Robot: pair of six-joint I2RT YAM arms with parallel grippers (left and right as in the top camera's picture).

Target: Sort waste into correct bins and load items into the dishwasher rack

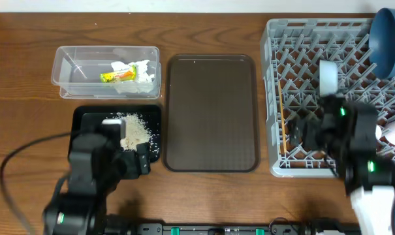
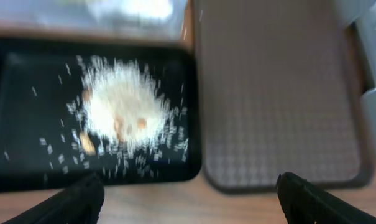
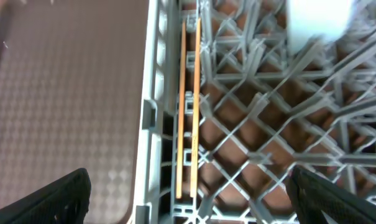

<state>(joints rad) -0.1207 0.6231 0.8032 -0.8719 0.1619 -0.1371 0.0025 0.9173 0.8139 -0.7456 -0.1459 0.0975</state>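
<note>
— On the near side of the table, two arms hover over a job that looks nearly done. What could go wrong from here?

— Two things, in my judgement. On the left, the loose rice [image 1: 135, 130] lies heaped in the black tray [image 1: 86, 121], with stray grains spread toward its right and near rims. The left gripper [image 2: 191, 202] hangs well above that near rim. A low pass would clip the tray and throw grains onto the wood.

— And on the right?

— The chopsticks [image 3: 188, 106] lie side by side along the left wall of the dishwasher rack [image 1: 273, 98]. They are thin enough to slip through the lattice floor if jolted. The right gripper [image 3: 194, 202] hovers well above them at the rack's near left corner, but a careless move could snag a peg and shake the whole rack.

— How do the claws stand?

— Both are spread wide, their fingertips at the edges of the wrist views. Nothing is between them, and I see them touching nothing.

— And the rest?

— The napkin [image 1: 143, 72] and the wrapper [image 1: 117, 76] rest in the clear tub [image 1: 66, 72] at far left. The cream cup [image 1: 329, 77] lies among the pegs, and a blue dish [image 1: 388, 36] leans in the rack's far right corner. The brown serving tray [image 1: 212, 111] sits between bins and rack.
</note>
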